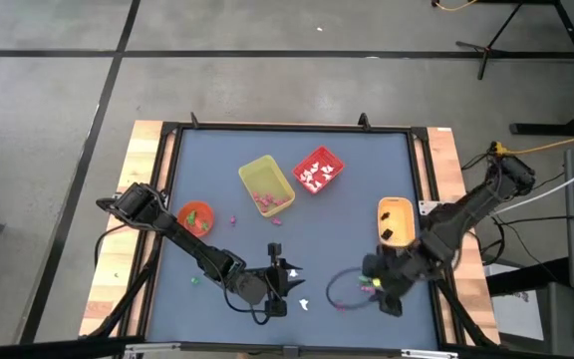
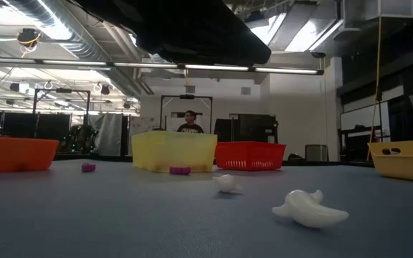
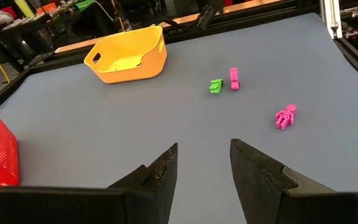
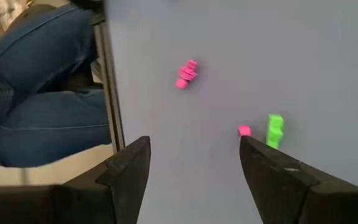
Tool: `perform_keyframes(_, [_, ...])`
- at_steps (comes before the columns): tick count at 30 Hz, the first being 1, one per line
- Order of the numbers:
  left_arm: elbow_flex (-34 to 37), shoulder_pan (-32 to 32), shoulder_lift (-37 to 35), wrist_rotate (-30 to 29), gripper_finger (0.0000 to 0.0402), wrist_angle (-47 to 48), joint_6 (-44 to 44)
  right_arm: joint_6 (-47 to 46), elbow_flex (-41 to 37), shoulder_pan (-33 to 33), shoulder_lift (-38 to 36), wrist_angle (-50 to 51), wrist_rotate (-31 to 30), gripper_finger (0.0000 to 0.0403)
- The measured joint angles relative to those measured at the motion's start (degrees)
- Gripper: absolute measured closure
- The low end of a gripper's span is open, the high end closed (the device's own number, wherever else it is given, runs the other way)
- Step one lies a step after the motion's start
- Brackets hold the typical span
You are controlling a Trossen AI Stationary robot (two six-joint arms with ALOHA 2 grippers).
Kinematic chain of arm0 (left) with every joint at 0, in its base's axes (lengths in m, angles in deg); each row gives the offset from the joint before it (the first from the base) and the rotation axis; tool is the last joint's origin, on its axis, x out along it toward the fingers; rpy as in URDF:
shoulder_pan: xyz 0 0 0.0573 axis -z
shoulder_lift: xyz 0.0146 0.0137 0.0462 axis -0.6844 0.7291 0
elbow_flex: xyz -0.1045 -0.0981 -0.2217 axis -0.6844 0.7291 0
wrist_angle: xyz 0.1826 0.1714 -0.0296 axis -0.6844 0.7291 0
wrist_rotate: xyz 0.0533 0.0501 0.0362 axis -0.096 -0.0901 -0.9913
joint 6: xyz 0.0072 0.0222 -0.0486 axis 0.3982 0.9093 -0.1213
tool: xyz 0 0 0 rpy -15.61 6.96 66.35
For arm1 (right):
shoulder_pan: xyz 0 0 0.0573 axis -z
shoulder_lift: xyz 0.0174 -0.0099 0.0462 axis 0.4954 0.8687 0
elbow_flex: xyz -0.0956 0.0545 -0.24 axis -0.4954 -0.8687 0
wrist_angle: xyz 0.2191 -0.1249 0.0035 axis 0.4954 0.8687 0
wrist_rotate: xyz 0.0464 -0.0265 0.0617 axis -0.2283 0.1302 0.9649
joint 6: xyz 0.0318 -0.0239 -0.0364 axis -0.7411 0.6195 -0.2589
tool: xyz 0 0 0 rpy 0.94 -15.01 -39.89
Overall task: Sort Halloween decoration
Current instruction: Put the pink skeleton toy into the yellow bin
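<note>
We hover between picks: right claw (image 1: 387, 295) hangs at five o'clock, fingers apart and empty, over a pink trinket (image 4: 187, 73) and a green trinket (image 4: 275, 130) lying loose on the tabletop (image 1: 347, 214). Left claw (image 1: 279, 289) (also apart, empty) waits at six. Next, we judge, the right claw must drop squarely over one trinket.

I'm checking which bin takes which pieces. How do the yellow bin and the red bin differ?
The yellow bin has solid walls and holds pink trinkets; the red bin has slotted, basket-like walls and holds white trinkets. The yellow bin looks slightly larger. Both are rectangular, open-topped, and sit side by side at the table's middle.
</note>
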Motion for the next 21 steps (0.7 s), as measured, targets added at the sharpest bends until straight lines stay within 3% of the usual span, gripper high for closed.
perform_keyframes(8, [0.00, 0.01, 0.00, 0.00, 0.0270, 0.00, -0.01, 4.40, 0.00, -10.42, 5.62, -0.63, -12.81, 0.0157])
perform_keyframes(21, [0.00, 0.00, 0.00, -0.02, 0.0270, 0.00, 0.04, 5.64, 0.00, -12.44, 19.08, -0.43, -18.12, 0.0157])
